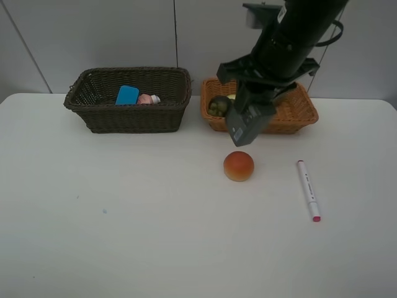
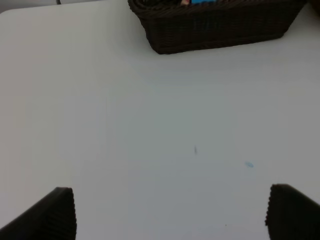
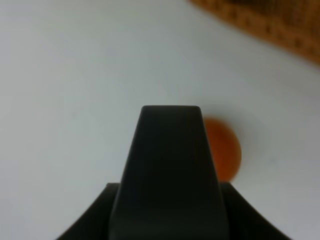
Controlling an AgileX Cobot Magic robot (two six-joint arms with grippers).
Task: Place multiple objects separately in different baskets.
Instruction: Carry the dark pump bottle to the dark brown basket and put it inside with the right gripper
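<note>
The orange-red peach (image 1: 239, 166) lies on the white table, and the white marker (image 1: 308, 189) lies to its right. My right gripper (image 1: 242, 133) hangs shut on a dark box just above and behind the peach, in front of the light orange basket (image 1: 291, 115). In the right wrist view the box partly covers the peach (image 3: 226, 152). A green item, seemingly the avocado half (image 1: 218, 107), sits in that basket. The dark brown basket (image 1: 127, 118) holds the blue eraser (image 1: 127, 95) and the pink bottle (image 1: 147, 99). My left gripper (image 2: 170, 210) is open over bare table. The other items are hidden.
The right arm (image 1: 288, 43) reaches over the light basket and hides part of its inside. The dark basket (image 2: 220, 30) shows ahead of the left gripper in the left wrist view. A grey wall stands behind the baskets.
</note>
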